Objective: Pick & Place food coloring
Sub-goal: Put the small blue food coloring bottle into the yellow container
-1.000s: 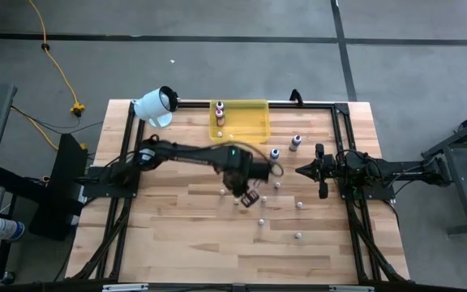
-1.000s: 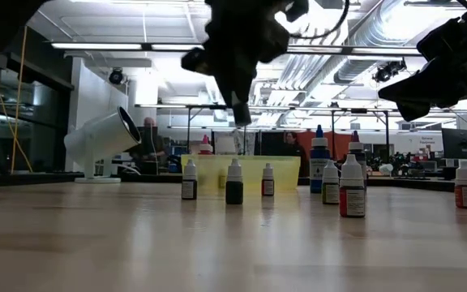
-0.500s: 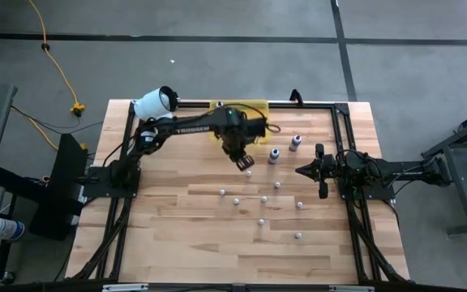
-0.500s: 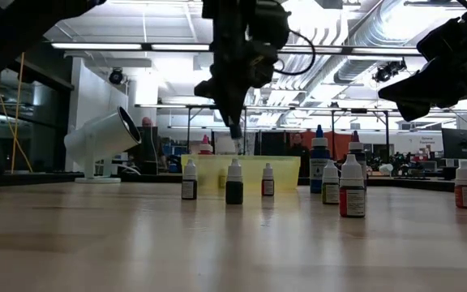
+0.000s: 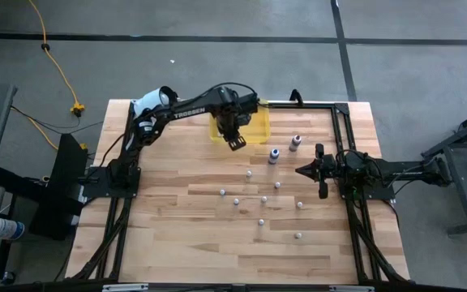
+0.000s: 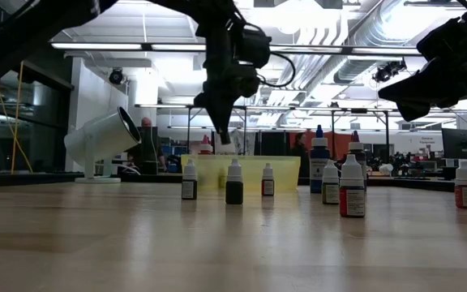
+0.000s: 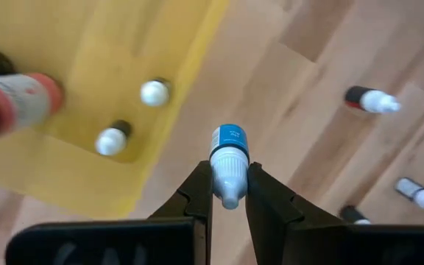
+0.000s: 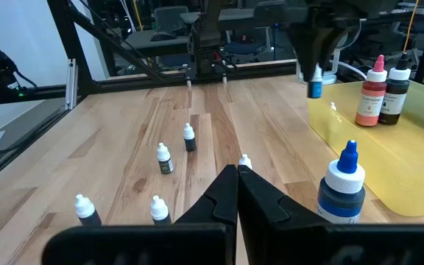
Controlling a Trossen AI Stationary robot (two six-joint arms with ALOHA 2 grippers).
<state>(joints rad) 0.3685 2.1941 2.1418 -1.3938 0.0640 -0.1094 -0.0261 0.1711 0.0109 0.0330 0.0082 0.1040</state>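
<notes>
Carrying a small blue-labelled dropper bottle [image 7: 229,158] clamped in its fingers, the left end effector [image 5: 236,143] hangs beside the yellow tray [image 5: 259,130], needing a short shift over it before release.

From my station the table [image 5: 177,235] looks evenly lit from overhead, shadows soft and faint. The low view is backlit: ceiling light strips [image 6: 136,46] glare white, so the arms read as black silhouettes. The near tabletop blurs there. In the left wrist view the tray [image 7: 65,110] and red bottle [image 7: 20,99] are soft, out of focus.
</notes>
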